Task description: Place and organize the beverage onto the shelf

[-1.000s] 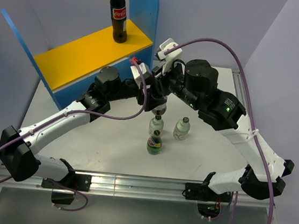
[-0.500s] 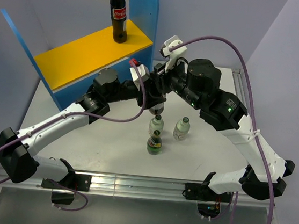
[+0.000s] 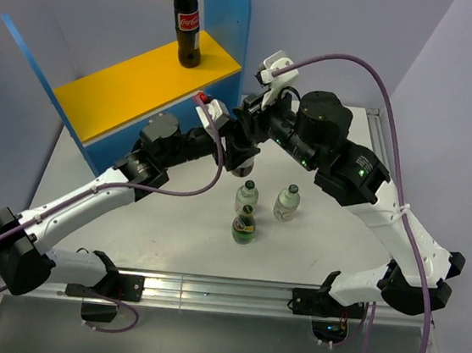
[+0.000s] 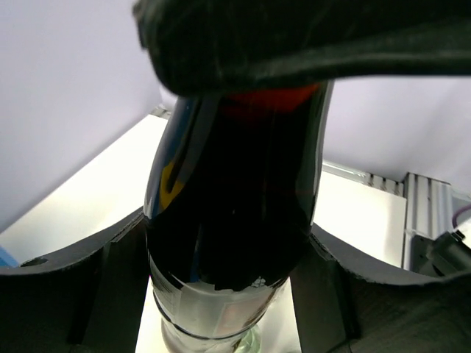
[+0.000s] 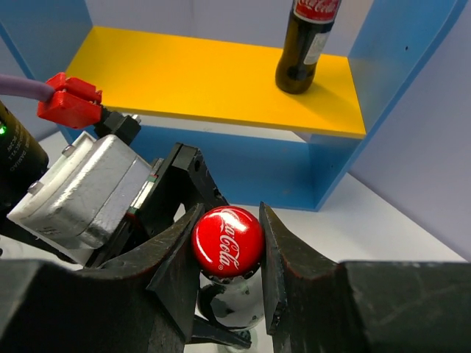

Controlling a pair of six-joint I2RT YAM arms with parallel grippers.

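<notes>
At frame centre the left gripper (image 4: pixel 224 287) clamps the cola bottle (image 4: pixel 235 213) mid-body; the right gripper (image 5: pixel 229 220) pinches its red cap (image 5: pixel 228 240). Likely heavy, slick glass: carry by the body.

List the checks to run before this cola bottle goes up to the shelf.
1. Grip of the left claw on the held cola bottle: ok.
2. Grip of the right claw on its red cap: ok.
3. Only one arm on the bottle for the carry: not ok, both claws are at it.
4. Free room on the shelf beside the shelved cola bottle: ok.
5. Base clear of the nearest small bottle: cannot tell.
</notes>
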